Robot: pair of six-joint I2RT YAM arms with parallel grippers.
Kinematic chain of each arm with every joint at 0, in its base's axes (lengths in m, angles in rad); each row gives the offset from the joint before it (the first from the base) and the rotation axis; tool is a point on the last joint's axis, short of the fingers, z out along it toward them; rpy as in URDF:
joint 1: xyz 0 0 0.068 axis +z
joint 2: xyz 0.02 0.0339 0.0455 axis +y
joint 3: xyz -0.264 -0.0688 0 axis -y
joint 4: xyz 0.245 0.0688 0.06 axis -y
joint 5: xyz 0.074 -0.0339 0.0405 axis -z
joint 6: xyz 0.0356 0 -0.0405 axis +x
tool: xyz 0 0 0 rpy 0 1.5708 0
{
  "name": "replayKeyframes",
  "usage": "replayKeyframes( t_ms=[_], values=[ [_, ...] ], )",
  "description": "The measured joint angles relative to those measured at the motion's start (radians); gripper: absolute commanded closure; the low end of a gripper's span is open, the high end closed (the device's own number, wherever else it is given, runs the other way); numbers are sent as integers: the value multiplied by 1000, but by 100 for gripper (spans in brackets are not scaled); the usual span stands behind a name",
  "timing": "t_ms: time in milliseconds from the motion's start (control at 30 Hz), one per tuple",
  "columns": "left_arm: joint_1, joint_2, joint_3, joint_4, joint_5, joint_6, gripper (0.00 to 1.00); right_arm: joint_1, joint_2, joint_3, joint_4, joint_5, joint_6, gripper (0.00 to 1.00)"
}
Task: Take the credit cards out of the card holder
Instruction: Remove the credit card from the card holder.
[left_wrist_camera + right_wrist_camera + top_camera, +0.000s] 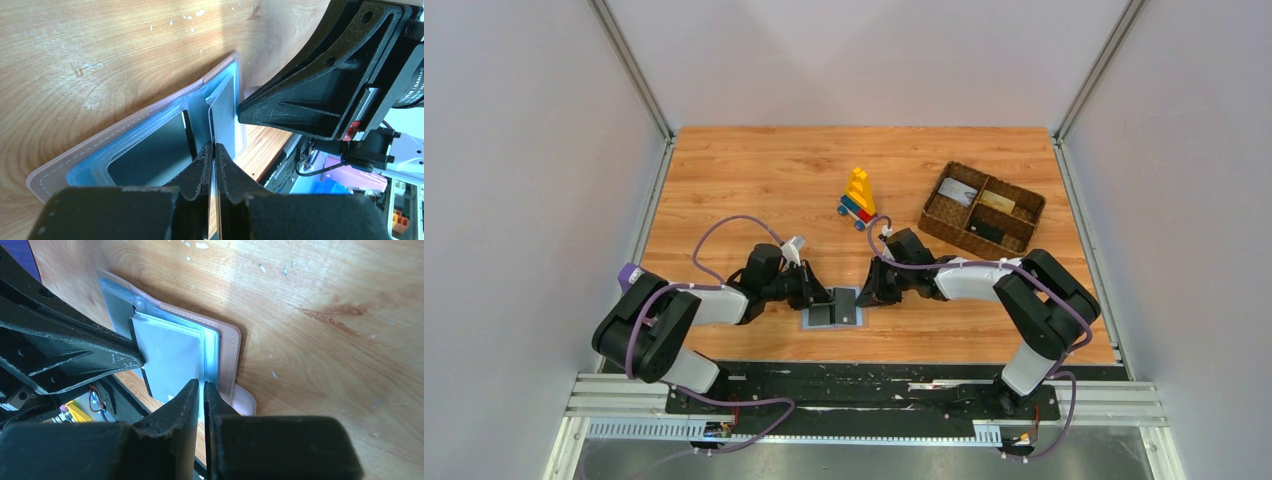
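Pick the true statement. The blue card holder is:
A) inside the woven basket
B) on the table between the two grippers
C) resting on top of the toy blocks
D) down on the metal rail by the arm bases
B: the top view shows the card holder lying on the table between the left gripper and right gripper, well away from the basket.

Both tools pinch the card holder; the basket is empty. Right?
No, the basket holds cards, as the top view shows. The left tool and right tool do pinch the card holder.
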Motion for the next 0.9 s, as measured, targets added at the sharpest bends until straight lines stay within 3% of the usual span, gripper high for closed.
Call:
replayKeyframes(
  t_ms=[100,200,400,500,900],
  values=[
    [0,0,0,0,0,0,89,0,0,0,0,0,0,89],
    [0,0,0,0,0,0,82,0,-1,0,0,0,0,89],
    [0,0,0,-1,0,0,95,0,-1,-1,0,0,0,89],
    [0,0,0,0,0,0,86,0,-2,-2,0,0,0,89],
    [0,-13,-6,-1,-9,0,87,0,-2,-2,0,0,0,89]
  ],
)
